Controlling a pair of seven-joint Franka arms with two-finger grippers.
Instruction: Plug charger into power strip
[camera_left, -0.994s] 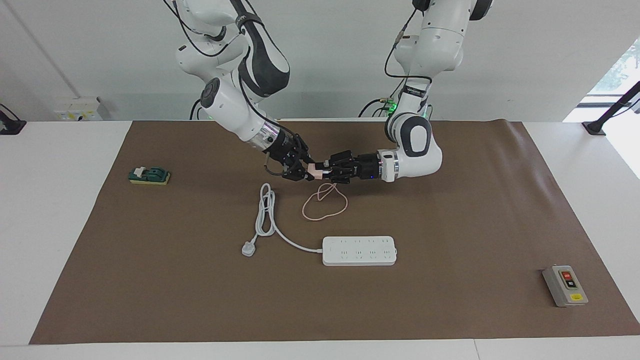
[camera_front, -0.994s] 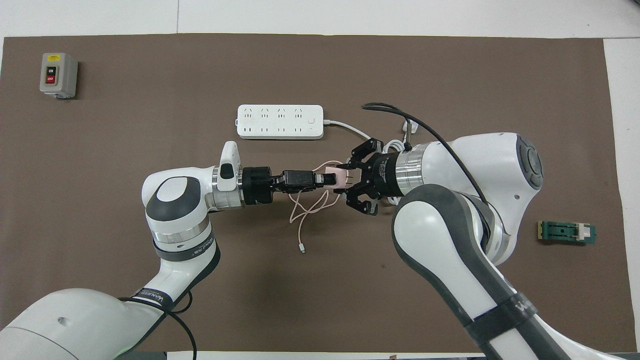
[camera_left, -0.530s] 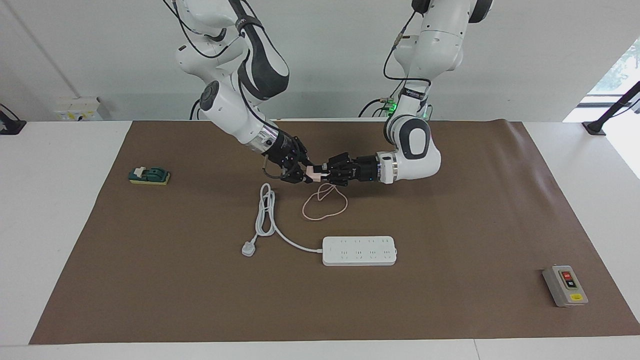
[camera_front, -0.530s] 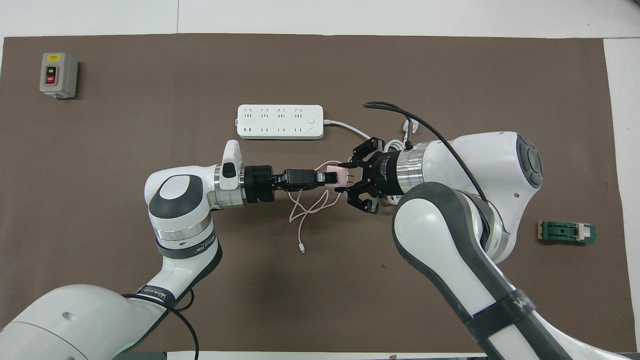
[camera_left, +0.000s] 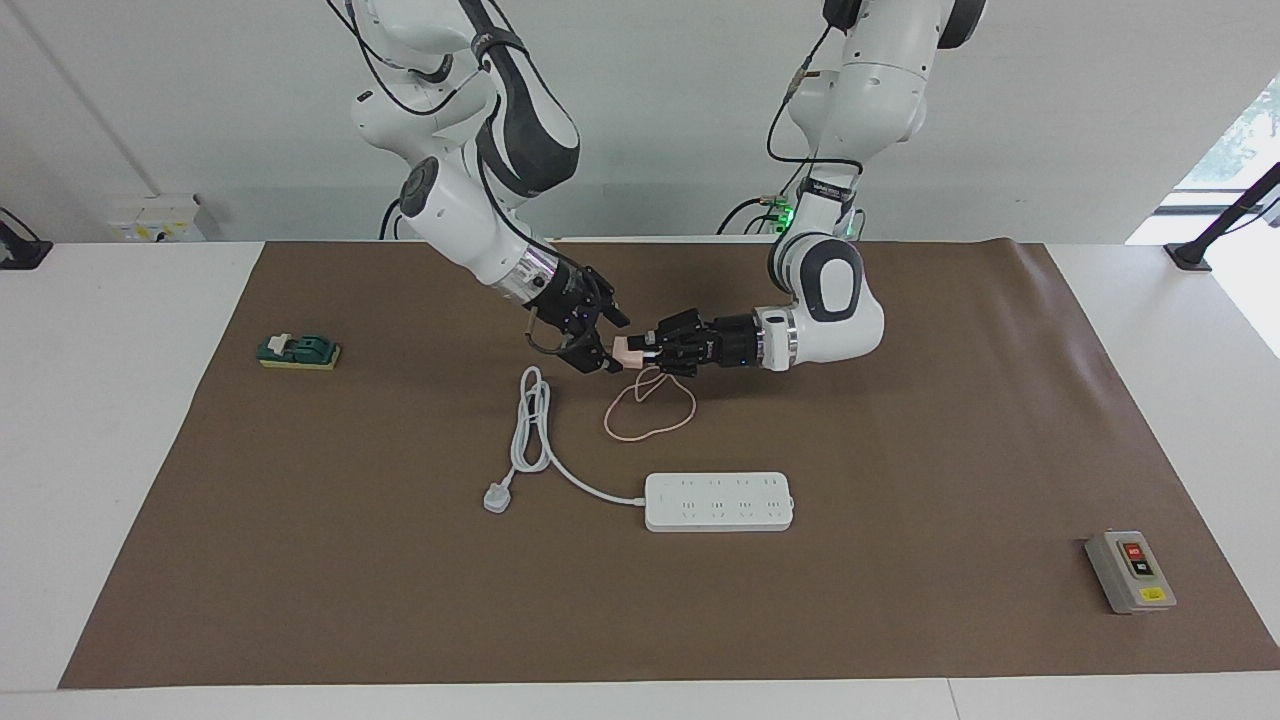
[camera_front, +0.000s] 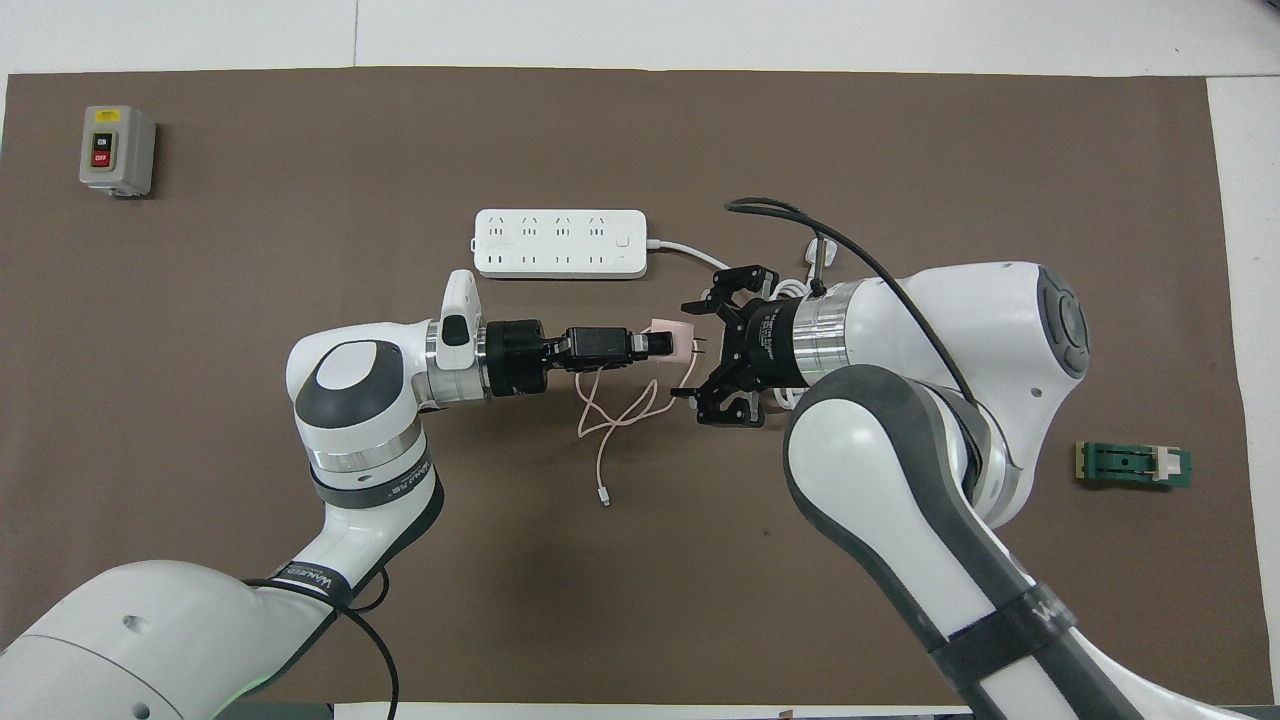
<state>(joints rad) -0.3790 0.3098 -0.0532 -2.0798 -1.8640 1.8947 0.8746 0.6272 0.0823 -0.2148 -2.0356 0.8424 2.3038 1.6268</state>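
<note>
Left hand (camera_left: 648, 350): raised over the brown mat, fingers clamped on the charger, pointing toward the right arm's end of the tabletop.
Charger (camera_left: 628, 350): small pale-pink cube held in the air by the left hand, its metal prongs aimed at the right hand.
Right hand (camera_left: 598, 343): raised over the mat just beside the charger's prong end, fingers spread apart on either side, gripping nothing.
Charger cable (camera_left: 650, 410): thin pink cord hanging from the cube and lying in a loose loop on the mat beneath both hands; its tiny connector lies nearer to the robots than the loop.
Power strip (camera_left: 719, 501): flat white bar with rows of sockets, lying on the mat farther from the robots than the loop, well apart from both hands, no plug in it.
Strip's cord (camera_left: 540, 440): thick and white, folded into a long loop, ending in a three-pin plug (camera_left: 497, 497) lying on the mat.
Mat (camera_left: 900, 420): brown sheet covering most of the white tabletop (camera_left: 120, 330).
Grey switch box (camera_left: 1130, 571): red and black buttons, toward the left arm's end.
Green block (camera_left: 299, 351): toward the right arm's end.
</note>
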